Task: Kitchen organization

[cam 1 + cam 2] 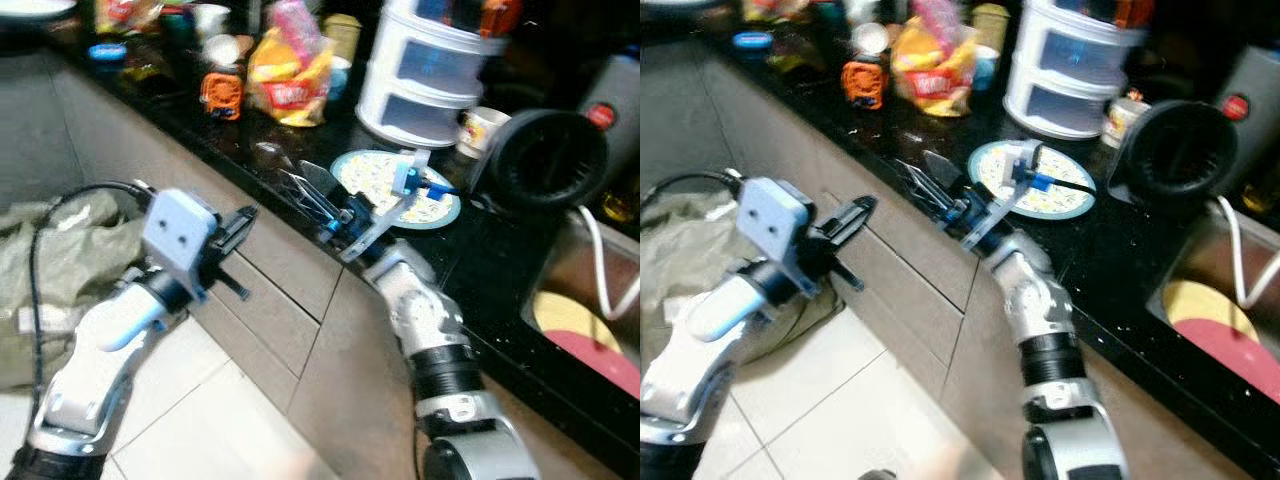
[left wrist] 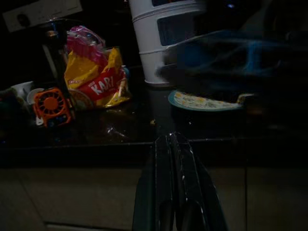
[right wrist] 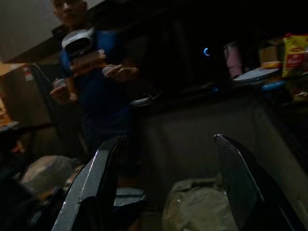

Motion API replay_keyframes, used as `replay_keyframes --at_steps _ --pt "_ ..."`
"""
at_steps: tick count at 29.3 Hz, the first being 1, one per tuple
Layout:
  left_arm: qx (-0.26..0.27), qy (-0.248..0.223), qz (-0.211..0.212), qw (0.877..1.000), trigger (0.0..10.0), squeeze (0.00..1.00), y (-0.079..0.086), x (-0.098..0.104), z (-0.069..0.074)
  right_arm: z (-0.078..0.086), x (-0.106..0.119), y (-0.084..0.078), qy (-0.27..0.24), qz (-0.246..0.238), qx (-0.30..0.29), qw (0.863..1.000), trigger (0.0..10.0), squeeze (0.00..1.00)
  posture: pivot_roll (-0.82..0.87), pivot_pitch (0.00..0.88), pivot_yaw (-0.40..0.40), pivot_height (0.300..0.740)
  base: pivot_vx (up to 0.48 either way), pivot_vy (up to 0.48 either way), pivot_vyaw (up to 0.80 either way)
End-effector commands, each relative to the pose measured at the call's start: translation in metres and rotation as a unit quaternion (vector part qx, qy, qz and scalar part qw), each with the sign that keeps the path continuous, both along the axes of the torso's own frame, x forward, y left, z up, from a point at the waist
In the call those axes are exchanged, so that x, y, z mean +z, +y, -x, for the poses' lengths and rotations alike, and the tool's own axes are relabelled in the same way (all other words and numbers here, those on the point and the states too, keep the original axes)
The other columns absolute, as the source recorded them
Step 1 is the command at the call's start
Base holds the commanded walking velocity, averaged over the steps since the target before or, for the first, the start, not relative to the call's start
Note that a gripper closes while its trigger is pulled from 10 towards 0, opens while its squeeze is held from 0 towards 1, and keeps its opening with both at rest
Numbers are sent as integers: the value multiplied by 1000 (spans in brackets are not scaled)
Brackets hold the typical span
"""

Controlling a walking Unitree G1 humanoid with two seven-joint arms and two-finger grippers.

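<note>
Fingers first: your left gripper (image 1: 236,228) has its two black fingers (image 2: 175,183) pressed together with no gap, and it holds nothing. It hangs in front of the grey cabinet drawers (image 1: 285,268), a little higher than the black countertop (image 1: 215,135) and out from its edge, pointing toward the counter.

Further back on the counter you have an orange item (image 1: 220,95) with a round face, and beside it a yellow and red snack bag (image 1: 290,75) with a pink top. On the floor to your left lies a crumpled greenish sack (image 1: 60,245).

Move right and you reach your right gripper (image 1: 305,185). Its fingers (image 3: 103,178) are spread wide apart with nothing between them. It sits at the counter's front edge, just beside the patterned plate (image 1: 375,175). That plate has a blue rim and lies flat on the counter, in front of the white tiered container (image 1: 430,70).

Right of the plate you see a black round appliance (image 1: 545,155) lying with its opening toward you, and beyond it the sink (image 1: 590,300), where yellow and red dishes rest.

In the right wrist view a person in a blue top (image 3: 98,91) stands across the room, holding something in both hands.
</note>
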State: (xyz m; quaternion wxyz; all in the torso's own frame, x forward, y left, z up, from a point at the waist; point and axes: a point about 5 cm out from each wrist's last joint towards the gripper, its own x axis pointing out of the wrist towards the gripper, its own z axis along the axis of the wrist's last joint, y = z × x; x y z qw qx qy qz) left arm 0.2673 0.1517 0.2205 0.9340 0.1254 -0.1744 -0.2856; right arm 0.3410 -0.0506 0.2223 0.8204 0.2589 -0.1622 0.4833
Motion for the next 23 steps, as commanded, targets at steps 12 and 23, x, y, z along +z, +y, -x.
replay_keyframes --at_steps 12,23 --pt "16 2 -5 1000 10000 0 4 -4 1 -12 4 -9 8 34 -87 996 10000 0 321 0 -157 740 117 0 128" --pt "22 8 6 1000 10000 0 4 -4 -1 -14 3 -10 11 40 -96 995 10000 0 314 0 -157 740 175 0 0"
